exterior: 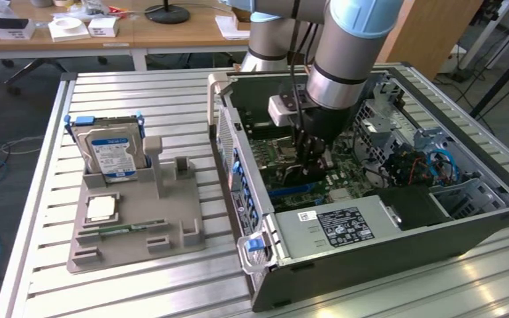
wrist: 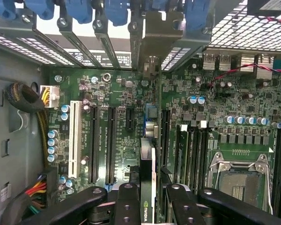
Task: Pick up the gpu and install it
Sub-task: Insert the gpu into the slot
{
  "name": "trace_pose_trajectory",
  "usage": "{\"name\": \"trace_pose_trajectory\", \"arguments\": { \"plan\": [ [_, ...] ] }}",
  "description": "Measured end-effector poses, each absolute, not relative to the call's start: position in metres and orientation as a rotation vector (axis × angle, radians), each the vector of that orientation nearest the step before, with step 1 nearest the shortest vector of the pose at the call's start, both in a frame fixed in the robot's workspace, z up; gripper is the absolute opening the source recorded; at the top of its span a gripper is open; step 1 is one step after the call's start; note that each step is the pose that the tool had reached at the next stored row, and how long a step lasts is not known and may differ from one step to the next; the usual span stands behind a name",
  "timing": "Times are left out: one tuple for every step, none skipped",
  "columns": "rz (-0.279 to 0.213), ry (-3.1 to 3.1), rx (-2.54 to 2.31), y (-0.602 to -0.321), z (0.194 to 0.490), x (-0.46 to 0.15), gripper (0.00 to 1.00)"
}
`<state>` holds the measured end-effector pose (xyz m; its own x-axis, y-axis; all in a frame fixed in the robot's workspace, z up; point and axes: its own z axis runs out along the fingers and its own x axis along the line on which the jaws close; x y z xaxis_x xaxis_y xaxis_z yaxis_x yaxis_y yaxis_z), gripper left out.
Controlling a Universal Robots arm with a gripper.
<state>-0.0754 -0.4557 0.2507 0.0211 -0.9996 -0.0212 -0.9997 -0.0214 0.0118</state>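
Hand (wrist: 149, 206) is part-way closed on the gpu (wrist: 147, 161), one black finger (wrist: 126, 206) on each side of the card, which stands on edge inside the open computer case (exterior: 343, 285) over the motherboard (wrist: 126, 89). The card runs beside the long black expansion slots (wrist: 110, 145), its metal bracket (wrist: 152, 28) at the case's rear openings; whether its edge is seated I cannot tell. Nearest in the exterior view, the labelled power supply (exterior: 339, 225) fills the case's near end. On the bench (exterior: 148, 291) to the exterior view's left lies a grey holder (exterior: 179, 212) with a narrow RAM stick (exterior: 130, 228), a square processor (exterior: 101, 209) and, farther back, an upright hard drive (exterior: 111, 156) with a blue label. Farthest stands a wooden desk (exterior: 175, 33) with small white boxes (exterior: 69, 28).
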Motion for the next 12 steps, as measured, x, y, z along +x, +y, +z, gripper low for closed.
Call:
{"name": "trace_pose_trajectory", "arguments": {
  "plan": [
    [0.037,2.194,-2.239,-0.4557,0.2504,-0.0754,0.27],
    [0.037,2.195,-2.238,-0.4557,0.2499,-0.0755,0.27],
    [0.037,2.196,-2.238,-0.4557,0.2498,-0.0757,0.27],
    [0.037,2.196,-2.238,-0.4557,0.2498,-0.0757,0.27],
    [0.037,2.196,-2.238,-0.4557,0.2497,-0.0758,0.27],
    [0.038,2.196,-2.238,-0.4557,0.2495,-0.0757,0.27],
    [0.038,2.196,-2.238,-0.4557,0.2492,-0.0757,0.27],
    [0.038,2.196,-2.238,-0.4557,0.2491,-0.0758,0.27],
    [0.038,2.196,-2.238,-0.4557,0.249,-0.0759,0.27],
    [0.039,2.197,-2.238,-0.4557,0.249,-0.0761,0.27],
    [0.04,2.197,-2.239,-0.4557,0.2489,-0.0762,0.27],
    [0.041,2.198,-2.239,-0.4557,0.2488,-0.0763,0.27]
  ]
}}
